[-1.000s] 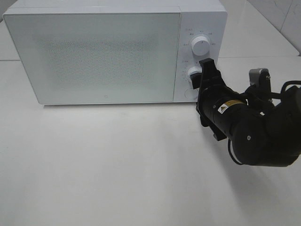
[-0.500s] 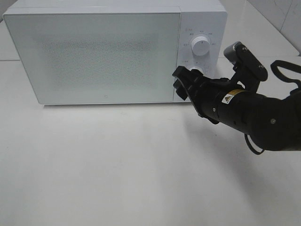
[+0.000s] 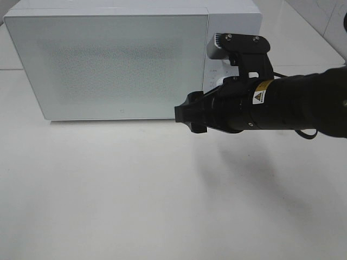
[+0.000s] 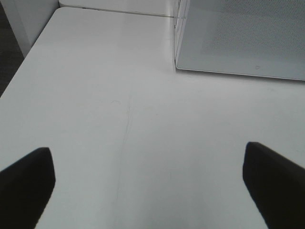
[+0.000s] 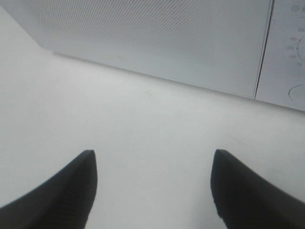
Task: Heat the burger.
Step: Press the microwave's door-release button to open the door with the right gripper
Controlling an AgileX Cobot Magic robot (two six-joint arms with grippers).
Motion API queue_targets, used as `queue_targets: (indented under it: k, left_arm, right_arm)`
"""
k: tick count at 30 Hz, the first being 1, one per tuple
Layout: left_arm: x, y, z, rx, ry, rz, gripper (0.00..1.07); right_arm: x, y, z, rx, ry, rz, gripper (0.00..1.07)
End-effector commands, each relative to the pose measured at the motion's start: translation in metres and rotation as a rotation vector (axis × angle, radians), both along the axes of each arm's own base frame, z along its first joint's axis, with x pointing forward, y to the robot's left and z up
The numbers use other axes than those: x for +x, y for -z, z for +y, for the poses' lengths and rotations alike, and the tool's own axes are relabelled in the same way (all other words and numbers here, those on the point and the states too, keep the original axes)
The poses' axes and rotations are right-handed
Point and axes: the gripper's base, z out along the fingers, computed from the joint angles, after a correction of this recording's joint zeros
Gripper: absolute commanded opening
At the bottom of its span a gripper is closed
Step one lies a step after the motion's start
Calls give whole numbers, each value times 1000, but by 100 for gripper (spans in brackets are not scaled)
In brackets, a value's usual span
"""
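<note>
While the white box-shaped microwave oven [image 3: 227,16] is standing at the back of the smooth white tabletop [image 3: 108,189], its wide frosted, fine-dotted door [image 3: 108,59] is sitting shut, flush with the white control panel [image 5: 286,43] on its right in the high view. Because that door is hiding whatever lies behind it, the burger is not showing in any view, and I cannot tell where it is.

The black right arm [image 3: 293,103] is lying roughly level in front of the control panel, coming in from the right edge of the high view. The right gripper [image 3: 187,115] is pointing toward the left of that view, hanging just in front of the door's lower right corner and above the tabletop. Its two dark fingers [image 5: 71,186] are standing spread apart in the right wrist view with only bare tabletop between them, pinching nothing. The door's bottom edge and its seam with the panel are lying ahead of them.

The left gripper [image 4: 147,148] is out of the high view. Its wrist view is showing two dark fingertips [image 4: 28,176] set wide apart over bare tabletop, gripping nothing, with the microwave oven's lower left corner lying ahead and well apart from them.
</note>
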Motion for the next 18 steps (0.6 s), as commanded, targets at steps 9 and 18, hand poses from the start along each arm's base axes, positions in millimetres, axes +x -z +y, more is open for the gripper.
queue_targets:
  k: [9,18]
  left_arm:
    - [-2,0,0,-7,0,-27,100]
    - [-2,0,0,-7,0,-27,100]
  right_arm:
    - [-24,-35,-20,-201,-109,78,67]
    - [-43,-51,-34,-243,-110,137,67]
